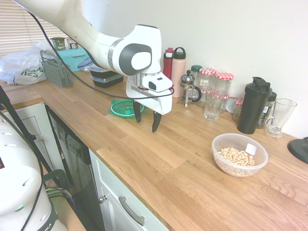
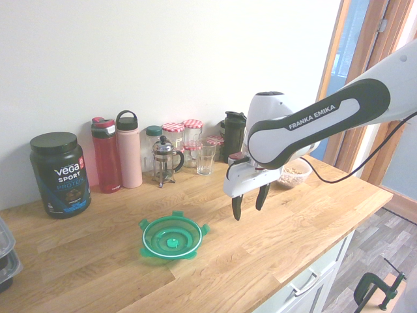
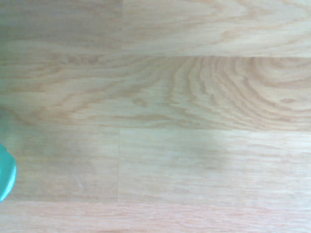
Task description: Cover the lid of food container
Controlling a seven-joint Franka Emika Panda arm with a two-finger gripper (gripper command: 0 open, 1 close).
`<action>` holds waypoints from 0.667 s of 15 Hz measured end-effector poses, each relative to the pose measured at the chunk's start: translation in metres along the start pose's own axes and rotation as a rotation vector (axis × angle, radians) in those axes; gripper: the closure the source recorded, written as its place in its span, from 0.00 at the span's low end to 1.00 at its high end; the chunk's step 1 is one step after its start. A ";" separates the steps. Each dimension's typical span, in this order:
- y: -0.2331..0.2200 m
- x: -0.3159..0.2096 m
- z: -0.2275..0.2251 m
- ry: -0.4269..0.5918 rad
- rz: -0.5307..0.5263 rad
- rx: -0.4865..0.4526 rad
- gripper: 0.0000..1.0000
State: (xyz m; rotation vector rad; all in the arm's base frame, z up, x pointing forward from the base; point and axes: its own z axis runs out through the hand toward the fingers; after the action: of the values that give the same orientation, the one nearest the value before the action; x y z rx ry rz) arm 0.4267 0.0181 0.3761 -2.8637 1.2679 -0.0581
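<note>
- We see the gripper (image 1: 146, 119) with its two dark fingers spread apart and nothing between them, hanging above bare wood near the centre of the first exterior view.
- In the second exterior view the gripper (image 2: 248, 203) sits right of centre, fingers pointing down at the wooden countertop (image 2: 273, 248) without touching it.
- We find the lid (image 2: 172, 237) lying flat on the countertop in the lower middle of that view, to the left of the gripper and apart from it; its clip tabs stick out around the rim.
- In the first exterior view the lid (image 1: 122, 108) shows just behind the gripper, partly hidden by the fingers.
- The wrist view gives us mostly wood grain, with a blurred green sliver of the lid (image 3: 5, 174) at the lower left edge.
- The food container (image 1: 239, 154) stands uncovered at the lower right of the first exterior view, well apart from the lid, with pale cereal and a small white packet inside.
- Along the wall we see a red bottle (image 2: 105, 155), a pink bottle (image 2: 129, 149), a French press (image 2: 165, 160), and a black protein tub (image 2: 58, 173) at the left.
</note>
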 end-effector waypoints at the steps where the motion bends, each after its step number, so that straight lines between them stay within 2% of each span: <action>1: 0.000 0.000 0.000 0.000 -0.002 -0.001 0.00; 3: 0.001 0.004 -0.003 -0.018 0.010 0.040 0.00; 6: 0.001 0.030 0.000 -0.105 0.035 0.226 0.00; 10: -0.020 0.054 0.034 -0.268 0.013 0.442 0.00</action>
State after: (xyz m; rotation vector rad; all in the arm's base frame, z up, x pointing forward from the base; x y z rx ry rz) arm 0.4797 -0.0088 0.3439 -2.3933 1.0641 0.0394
